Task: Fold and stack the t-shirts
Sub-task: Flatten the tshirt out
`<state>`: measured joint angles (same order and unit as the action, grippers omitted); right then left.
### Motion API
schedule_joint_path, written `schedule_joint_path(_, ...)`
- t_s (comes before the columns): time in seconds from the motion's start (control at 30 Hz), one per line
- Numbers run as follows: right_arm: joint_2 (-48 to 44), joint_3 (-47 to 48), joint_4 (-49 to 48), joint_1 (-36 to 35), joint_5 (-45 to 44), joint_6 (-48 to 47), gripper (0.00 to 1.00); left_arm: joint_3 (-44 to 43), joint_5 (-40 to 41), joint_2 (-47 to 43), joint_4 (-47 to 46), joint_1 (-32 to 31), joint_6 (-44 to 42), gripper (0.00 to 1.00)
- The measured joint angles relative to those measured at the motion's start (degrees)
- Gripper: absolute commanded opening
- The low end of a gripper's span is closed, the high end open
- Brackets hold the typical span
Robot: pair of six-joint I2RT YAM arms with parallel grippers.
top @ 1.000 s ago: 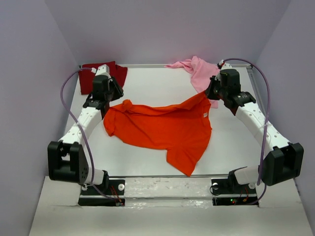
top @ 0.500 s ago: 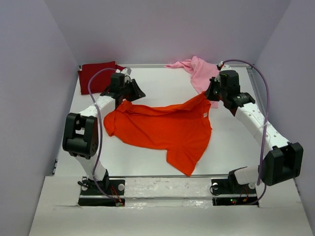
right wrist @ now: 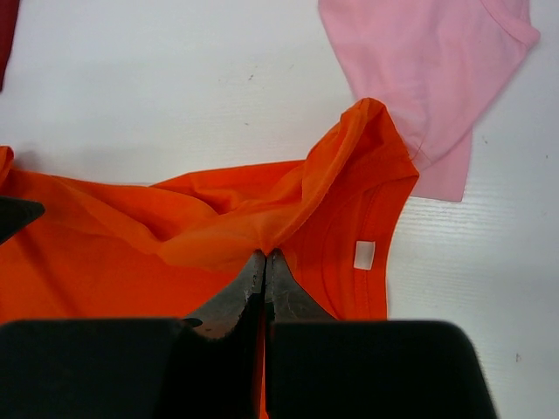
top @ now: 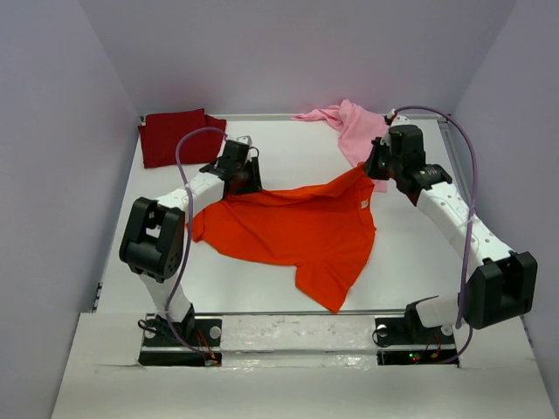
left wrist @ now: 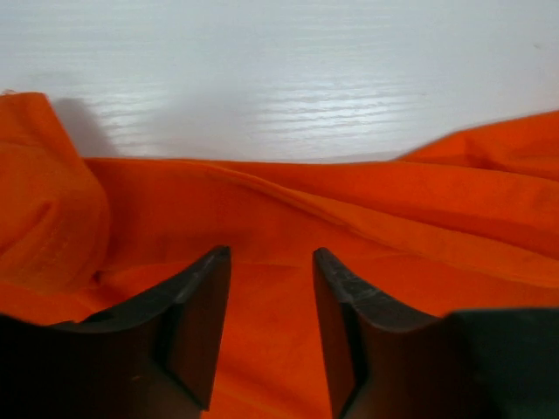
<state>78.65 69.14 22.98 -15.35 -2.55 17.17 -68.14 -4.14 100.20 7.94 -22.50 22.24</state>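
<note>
Onto the orange t-shirt point(top: 288, 231), spread on the tabletop point(top: 288, 148), the left jaws have swung from beside the dark red t-shirt point(top: 179, 137); they stand apart over its rear edge. Right jaws pinch together on cloth near its collar, beside the pink t-shirt point(top: 354, 131).

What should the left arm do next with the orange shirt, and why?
Probably dip and close on the far edge of the orange shirt. The left jaws stand open over the cloth, while the right jaws pinch it near the collar, so both could then pull it flat.
</note>
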Motion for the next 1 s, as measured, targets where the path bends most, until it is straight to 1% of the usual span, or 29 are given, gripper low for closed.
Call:
schedule_joint_path(0.13, 0.0, -0.42, -0.17, 0.0, 0.02, -0.02, 0.0, -0.94, 6.45, 1.92, 2.25, 0.17, -1.84, 0.66)
schedule_joint_path(0.27, 0.0, -0.63, -0.33, 0.0, 0.02, 0.0, 0.0, -1.25, 10.21, 3.74, 3.26, 0.28, -3.21, 0.66)
schedule_joint_path(0.47, -0.33, -0.63, -0.37, 0.0, 0.02, -0.02, 0.0, -2.29, 13.9, 5.81, 4.0, 0.48, -4.68, 0.66)
schedule_joint_path(1.0, -0.87, -0.68, -0.37, 0.0, 0.0, -0.04, 0.0, -2.4, 23.08, 5.07, 5.22, 3.1, -7.41, 0.66)
